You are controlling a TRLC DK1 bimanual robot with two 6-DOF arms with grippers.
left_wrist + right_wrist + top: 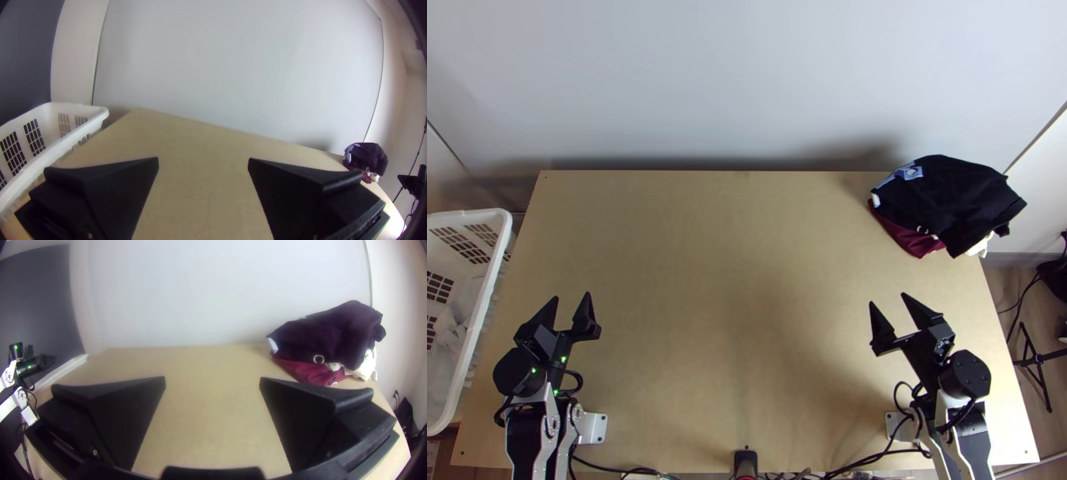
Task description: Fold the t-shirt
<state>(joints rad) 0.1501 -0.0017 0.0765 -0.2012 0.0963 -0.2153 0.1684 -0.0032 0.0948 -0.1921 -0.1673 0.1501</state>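
Garments lie bunched in a pile at the table's far right corner: a black cloth (955, 196) on top, a dark red cloth (907, 236) beneath, and a bit of white. Which one is a t-shirt I cannot tell. My left gripper (572, 301) stands open at the table's left side, far from the pile; the left wrist view shows the left gripper (203, 161) with nothing between its fingers. My right gripper (887, 299) is open on the near side of the pile, apart from it. In the right wrist view the right gripper (212, 380) holds nothing, with the dark red cloth (307, 371) beyond it.
A white basket (495, 264) with something pale inside stands against the table's left edge. A pale wall rises behind the wooden table (739, 256). Cables run along the near edge, and a black stand (1035, 360) is on the floor at right.
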